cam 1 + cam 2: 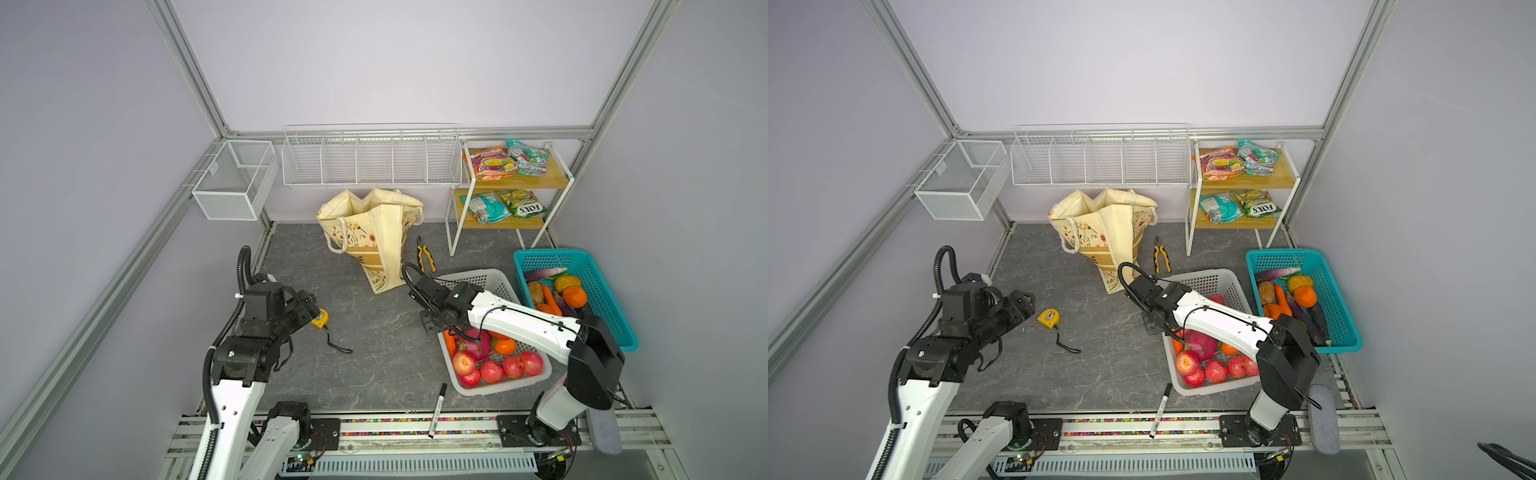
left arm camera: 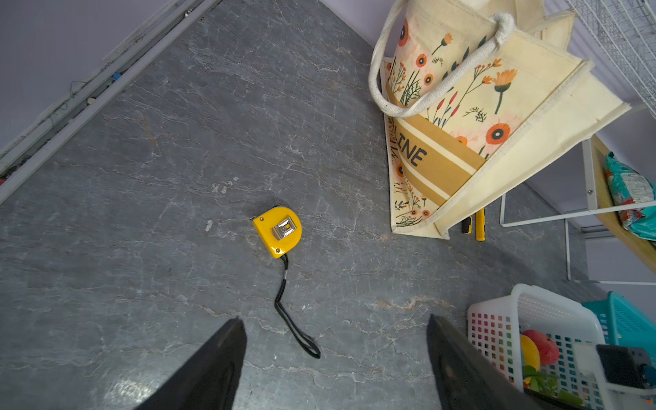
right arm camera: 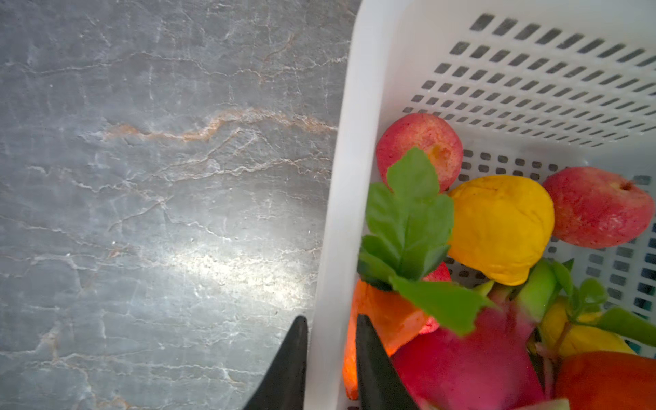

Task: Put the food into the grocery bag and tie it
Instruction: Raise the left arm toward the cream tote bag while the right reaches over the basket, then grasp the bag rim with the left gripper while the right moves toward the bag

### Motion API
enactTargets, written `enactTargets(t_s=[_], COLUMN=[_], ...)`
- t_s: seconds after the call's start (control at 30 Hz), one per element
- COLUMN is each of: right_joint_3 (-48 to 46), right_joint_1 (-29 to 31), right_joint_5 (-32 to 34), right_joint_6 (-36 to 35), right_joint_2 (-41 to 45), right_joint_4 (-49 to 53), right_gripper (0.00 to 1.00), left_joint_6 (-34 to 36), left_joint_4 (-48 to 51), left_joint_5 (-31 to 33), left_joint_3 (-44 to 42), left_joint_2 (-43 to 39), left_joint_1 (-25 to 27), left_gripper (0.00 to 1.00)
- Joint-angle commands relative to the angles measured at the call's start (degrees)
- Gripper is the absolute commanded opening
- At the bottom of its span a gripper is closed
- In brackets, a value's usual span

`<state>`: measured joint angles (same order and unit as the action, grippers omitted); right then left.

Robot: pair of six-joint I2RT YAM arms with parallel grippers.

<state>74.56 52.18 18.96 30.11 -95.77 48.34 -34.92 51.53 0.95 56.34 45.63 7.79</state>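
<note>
The grocery bag (image 1: pixel 374 232) (image 1: pixel 1104 232) (image 2: pixel 479 106), cream with flowers and a white rope handle, stands open at the back of the table. Food lies in the white perforated basket (image 1: pixel 478 276) (image 1: pixel 1204 276) (image 3: pixel 337 213): a yellow pear (image 3: pixel 504 227), red apples, a pink dragon fruit, an orange (image 1: pixel 505 346). An orange-purple snack packet (image 1: pixel 490 164) (image 1: pixel 1219 164) lies on the top shelf. My right gripper (image 1: pixel 432 326) (image 1: pixel 1152 324) (image 3: pixel 330 319) is shut on the basket's left rim, one finger outside and one inside. My left gripper (image 1: pixel 311 308) (image 1: pixel 1025 303) (image 2: pixel 333 317) hangs open over bare table.
A yellow tape measure (image 2: pixel 278 230) (image 1: pixel 1048 318) lies ahead of the left gripper. Yellow-handled pliers (image 1: pixel 426 257) lie right of the bag. A teal basket (image 1: pixel 602 266) of vegetables stands at the far right. A black marker (image 1: pixel 437 409) lies at the front edge.
</note>
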Motion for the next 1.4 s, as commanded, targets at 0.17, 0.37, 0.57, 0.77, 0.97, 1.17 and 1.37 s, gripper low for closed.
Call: enactTargets(t_s=[0.17, 0.37, 0.57, 0.77, 0.97, 1.17, 1.37], right_joint_3=[4.97, 9.57, 10.71, 11.69, 12.44, 13.11, 13.0], right_joint_1=[-4.52, -7.81, -10.26, -10.96, -10.96, -10.7, -10.26], right_joint_5=[-1.0, -0.54, 0.32, -0.3, -1.37, -1.13, -0.42], right_joint_6=[-2.66, -4.86, -3.11, -2.33, -2.6, -2.6, -2.69], right_joint_2=[-4.65, -7.91, -9.09, -9.13, -5.56, -0.35, 3.24], right_joint_4=[-0.85, 0.42, 0.28, -1.03, -2.28, -2.21, -1.14], right_gripper=[0.11, 0.11, 0.13, 0.25, 0.5, 0.67, 0.72], left_joint_6=[0.82, 2.1, 3.91, 5.24, 7.23, 6.26, 4.87], left_joint_4=[-9.28, -13.06, -13.12, -13.12, -12.24, -13.04, -10.7], left_joint_5=[-3.74, -5.63, -5.53, -5.26, -3.6, -6.31, -11.38], left_joint_3=[7.9, 11.15, 17.1, 22.19, 30.02, 40.22, 50.74], left_joint_2=[12.98, 21.12, 29.08, 36.08, 44.91, 54.41, 63.43], left_joint_1=[-1.97, -4.96, -5.73, -5.72, -6.24, -8.19, -8.23], left_gripper=[0.81, 0.82, 0.87, 0.99, 0.99, 0.99, 0.97])
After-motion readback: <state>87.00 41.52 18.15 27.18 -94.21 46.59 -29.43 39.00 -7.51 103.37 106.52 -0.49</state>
